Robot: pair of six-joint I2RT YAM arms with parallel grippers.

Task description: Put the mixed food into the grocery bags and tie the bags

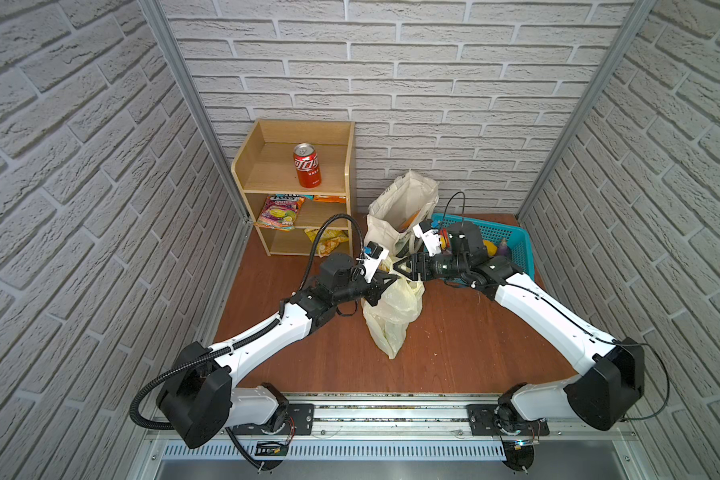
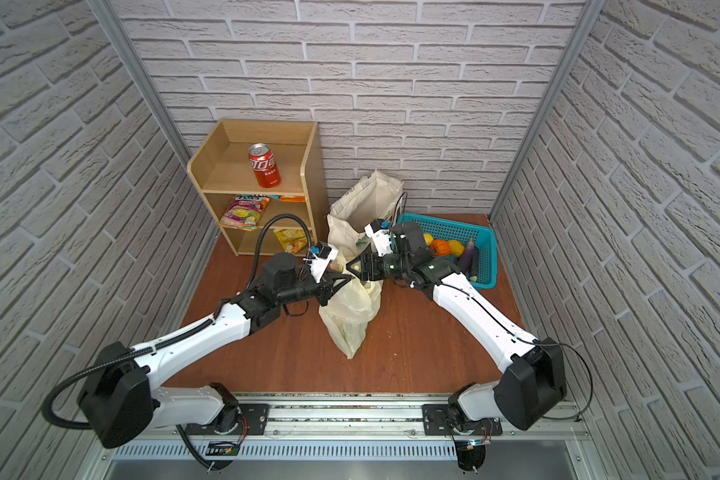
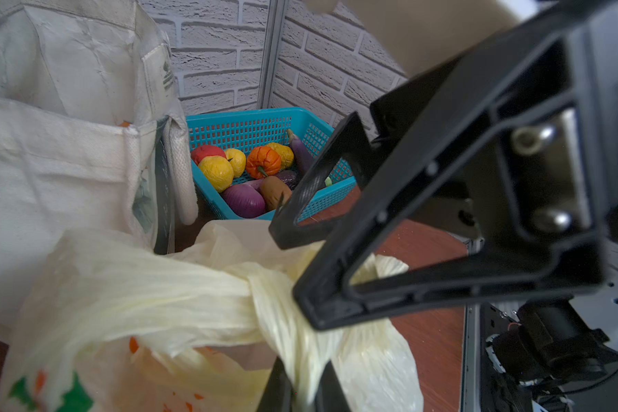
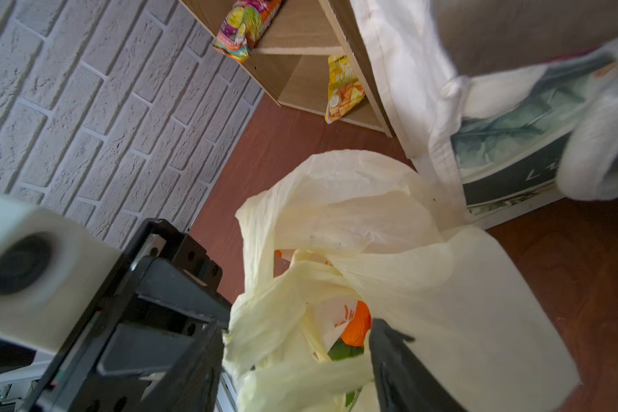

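- Pale-yellow translucent plastic handle bag slumps near the middle of the reddish-brown wooden surface. Its handles are gathered into twisted bands that cross in a loose knot.
- On the bag's left, the left tool is clamped on one twisted band, which runs between its fingers.
- Facing it from the right, the right tool has its fingers apart, with crumpled plastic at their tips.
- Inside the bag, an orange toy carrot with a green top shows through the mouth.
- Just beyond the bag, the cream canvas tote with a dark green band stands upright and open.
- At the far right, a turquoise mesh plastic basket holds toy vegetables.
- At the far left, a light wooden shelf unit carries a red cola can on its top tier.
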